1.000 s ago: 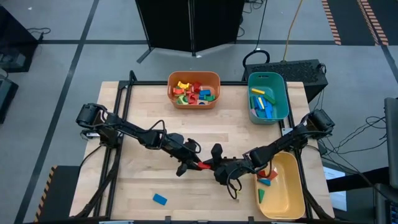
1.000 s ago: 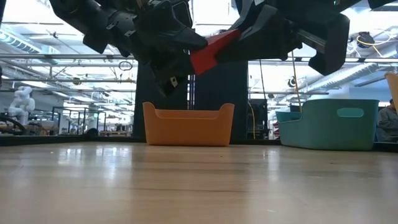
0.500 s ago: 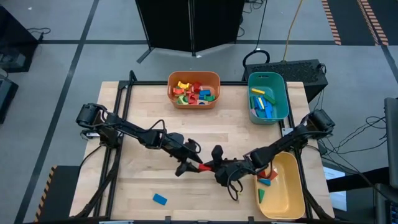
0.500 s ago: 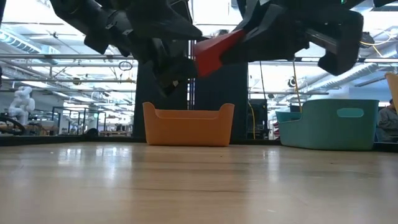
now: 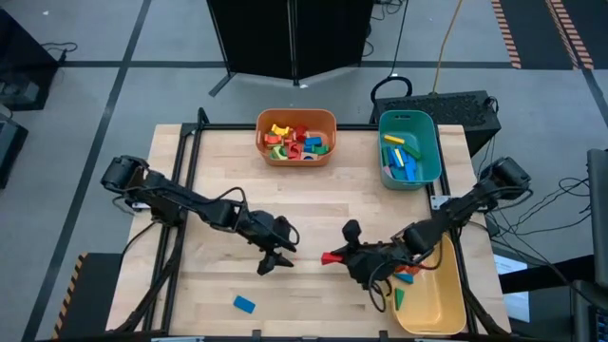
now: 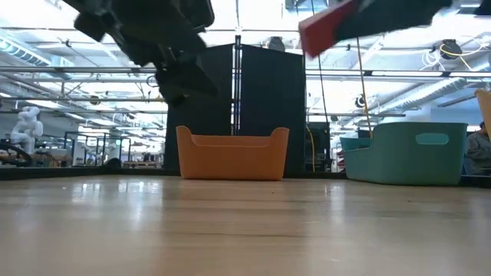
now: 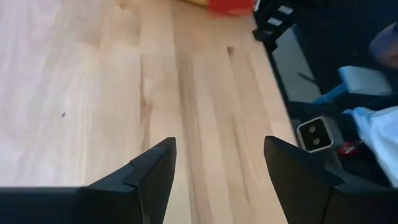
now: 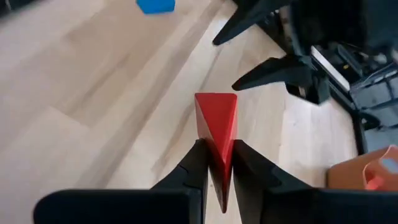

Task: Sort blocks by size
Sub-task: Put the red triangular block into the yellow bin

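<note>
Nearest the front edge of the table [image 5: 218, 214], a single blue block [image 5: 244, 304] lies flat on the bare wood, apart from both arms. Just behind it, at mid-table, the two grippers face one another with a clear gap between them. The left gripper [image 5: 273, 258] hangs above the wood with its two dark fingers [image 7: 152, 171] spread wide and nothing between them; the left wrist view shows only bare tabletop in the gap. The right gripper [image 5: 340, 257] is clamped on a red block [image 8: 216, 119], a wedge-shaped piece whose blunt end projects forward past the fingertips toward the left gripper. In the low view the red block sits high above the table surface, held clear of it. To the right of the right gripper, at the table's front right corner, stands the yellow bin [image 5: 446, 318], which holds a few blocks in red, blue and green beside the arm. Farther back, at the rear right, the teal bin [image 5: 427, 133] contains several blue blocks together with yellow and green ones. At the rear centre, the orange bin [image 5: 295, 158] holds a mixed heap of red, yellow, green and blue blocks.
</note>
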